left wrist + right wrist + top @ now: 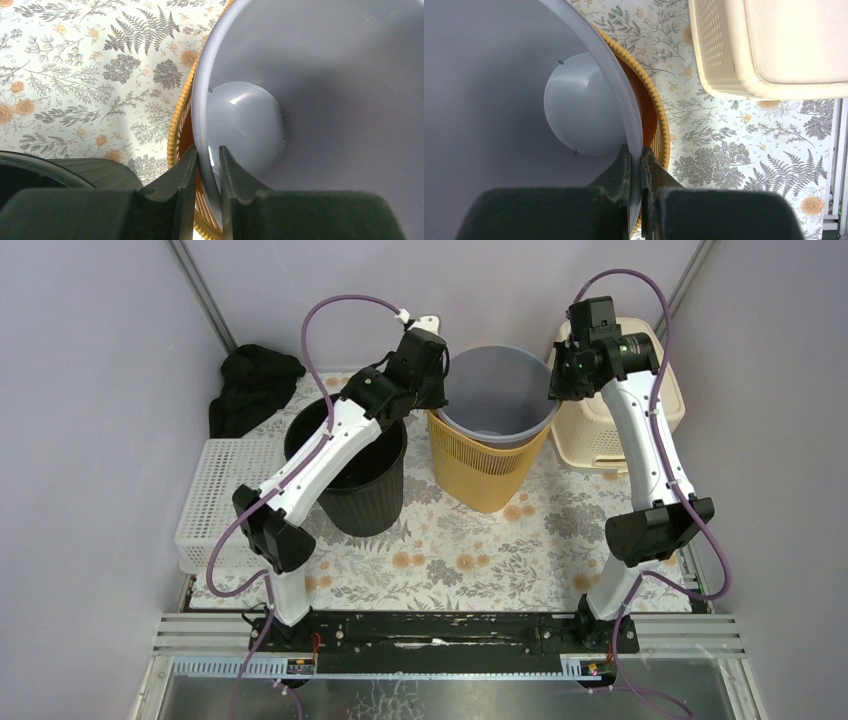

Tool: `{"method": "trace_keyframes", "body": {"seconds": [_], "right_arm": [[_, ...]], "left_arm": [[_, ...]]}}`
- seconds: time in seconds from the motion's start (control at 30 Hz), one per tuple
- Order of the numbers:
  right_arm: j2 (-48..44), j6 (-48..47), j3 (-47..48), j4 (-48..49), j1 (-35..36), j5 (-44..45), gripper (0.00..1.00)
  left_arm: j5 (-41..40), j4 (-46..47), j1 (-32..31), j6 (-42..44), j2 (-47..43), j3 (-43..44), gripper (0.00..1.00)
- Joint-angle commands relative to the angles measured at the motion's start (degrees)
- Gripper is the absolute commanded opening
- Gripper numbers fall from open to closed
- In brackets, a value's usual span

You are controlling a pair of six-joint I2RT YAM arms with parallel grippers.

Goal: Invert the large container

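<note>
At the far middle of the table, the grey bin (497,390) stood upright, nested inside the orange basket (488,480). The left gripper (207,152) was clamped on the bin's left rim and the right gripper (635,150) on its right rim. Each had one finger inside the wall and one outside.

The likeliest trouble was the nesting. If the bin sat tight in the basket, a lift would probably drag the basket up with it, or tip it over when it let go. The grips were thin pinches on a smooth, flexible lip, so the rim could slide out of the jaws once the bin started to rotate and its weight swung off-centre. Uneven motion between the arms would twist the rim and might pop one side free. There was little room either. The black bin (365,490) stood just beside the basket on the left, under the left arm, and the cream hamper (612,435) stood close on the right, so a wide swing could knock either one.

The floral tablecloth (450,550) lay flat and looked slightly slick. A white crate (215,495) sat at the left edge with a black rag (255,385) beyond it. Plain pale walls (90,390) closed the cell on three sides.
</note>
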Motion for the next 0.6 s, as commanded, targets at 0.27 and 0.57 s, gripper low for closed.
{"method": "trace_keyframes", "body": {"seconds": [0.27,0.57], "right_arm": [[-4.04,0.26,4.7,4.51,0.53,-0.66,0.0],[-9.66,1.16,2.75,10.56,0.53,-1.36,0.0]], "left_arm": [[2.96,2.27,-0.32,2.61,-1.53,4.78,0.14],[4.89,7.42,-0.32,3.35,-5.45,5.08,0.13]]}}
